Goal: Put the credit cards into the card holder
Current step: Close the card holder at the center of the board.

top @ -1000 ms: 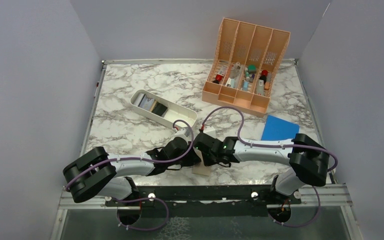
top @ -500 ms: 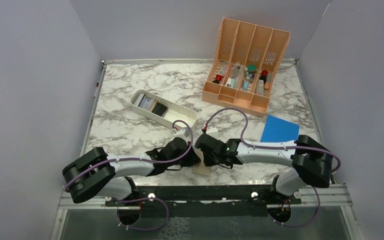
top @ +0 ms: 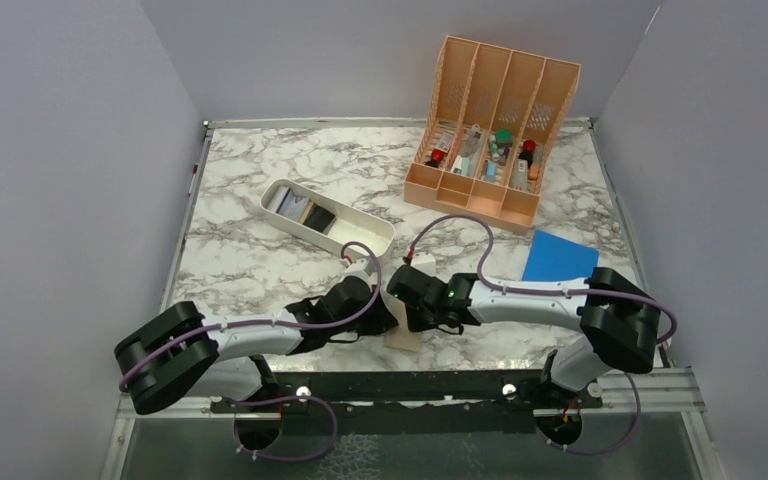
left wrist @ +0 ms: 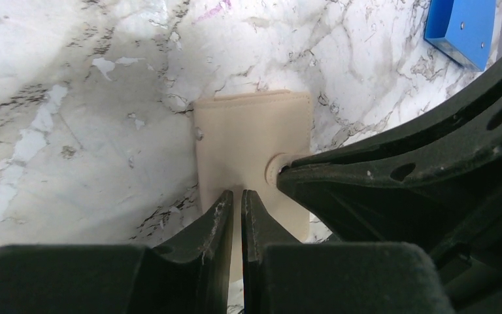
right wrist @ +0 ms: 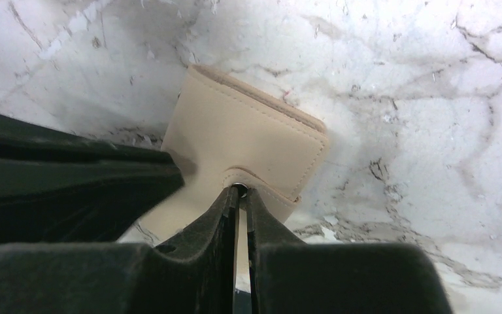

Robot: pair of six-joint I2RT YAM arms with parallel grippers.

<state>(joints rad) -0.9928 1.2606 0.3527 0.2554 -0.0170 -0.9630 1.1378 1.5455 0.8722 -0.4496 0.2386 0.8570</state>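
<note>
Top external view: two arms meet at the near middle of the marble bench (top: 250,265), where the left pincer (top: 387,316) and right pincer (top: 407,310) are both shut at the closed tan card holder (top: 403,336) lying flat there. Left wrist view shows the left pincer clenched to a narrow slit on the holder's near edge, with tan material visible between its fingers (left wrist: 217,216). A black finger of the other arm reaches in from the right to the small snap button (left wrist: 273,167). Right wrist view shows the right pincer pinched on the holder's strap tab (right wrist: 261,186), its fingers almost touching. Grey and black credit cards (top: 305,211) sit close together in a white oblong tray (top: 378,238) toward the left rear. A peach slotted organizer (top: 490,110) stands at the back right, and a bright-blue rectangle (top: 558,258) lies flat near the right edge.
</note>
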